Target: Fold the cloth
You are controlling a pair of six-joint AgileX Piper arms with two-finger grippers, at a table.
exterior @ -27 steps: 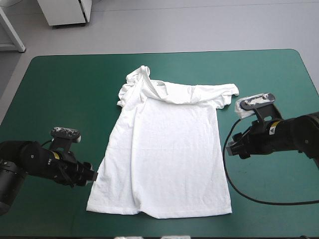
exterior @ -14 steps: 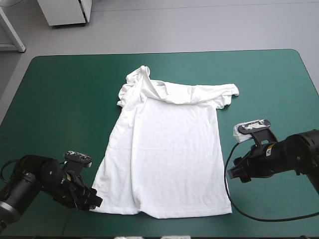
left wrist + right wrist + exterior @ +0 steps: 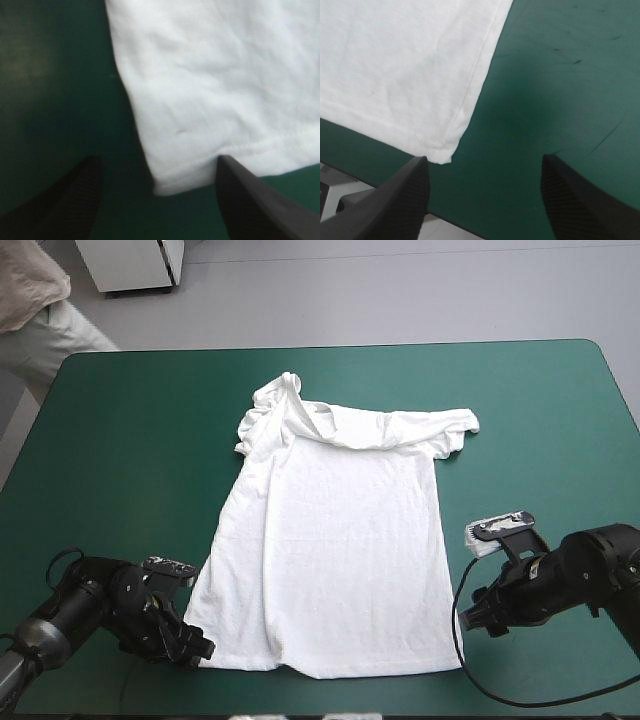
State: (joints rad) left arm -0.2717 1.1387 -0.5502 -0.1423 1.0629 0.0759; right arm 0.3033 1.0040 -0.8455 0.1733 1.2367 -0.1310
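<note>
Left gripper (image 3: 159, 159) spread, T-shirt (image 3: 210, 85) corner between

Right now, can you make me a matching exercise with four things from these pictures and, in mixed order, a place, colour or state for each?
Things:
1. T-shirt
2. left claw
3. right claw
4. table cover

Descriptions:
a. open, at the hem's right corner
b. teal-green
c. white, spread out
d. open, at the hem's left corner

Pairs: 1-c, 2-d, 3-a, 4-b

bright even light; soft dark shadow on teal-green cover (image 3: 520, 120) ahead of right gripper (image 3: 482, 160)
</note>
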